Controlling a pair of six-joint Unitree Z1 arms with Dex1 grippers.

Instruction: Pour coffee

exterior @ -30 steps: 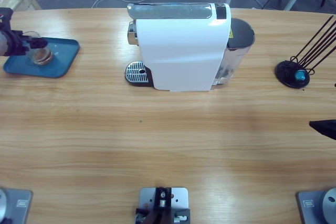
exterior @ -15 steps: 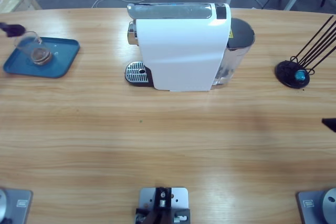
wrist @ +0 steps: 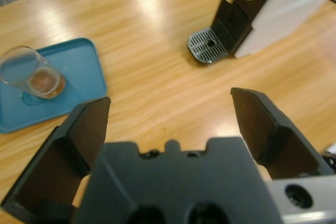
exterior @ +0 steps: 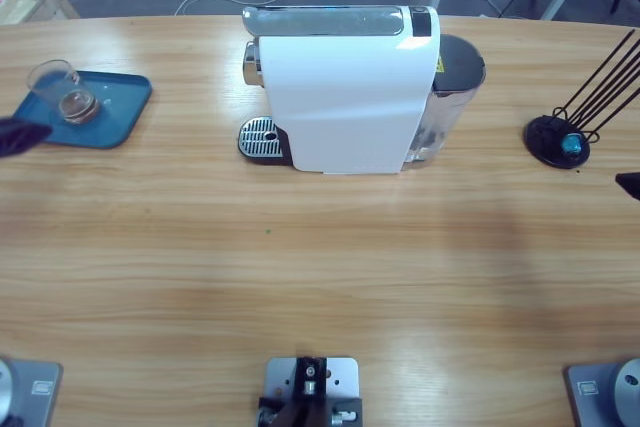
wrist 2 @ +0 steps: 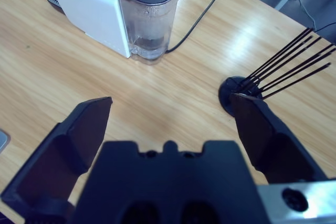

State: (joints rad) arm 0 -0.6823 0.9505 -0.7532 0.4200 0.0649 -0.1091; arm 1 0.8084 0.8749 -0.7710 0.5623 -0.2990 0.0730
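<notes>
Left gripper [wrist: 170, 114] has withdrawn from the glass [exterior: 62, 93] on the blue tray [exterior: 120, 112], jaws spread, empty; coffee [wrist: 46, 81] sloshes, so grip the fragile, slippery glass mid-wall.

You get bright, even overhead light; white glare streaks the long wooden tabletop [wrist: 157, 3] in both wrist views, shadows stay soft, and each near black hand blurs.

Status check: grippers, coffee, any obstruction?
Left gripper open, empty. Right gripper open, empty. Coffee in glass standing on blue tray. Nothing in the way.
</notes>
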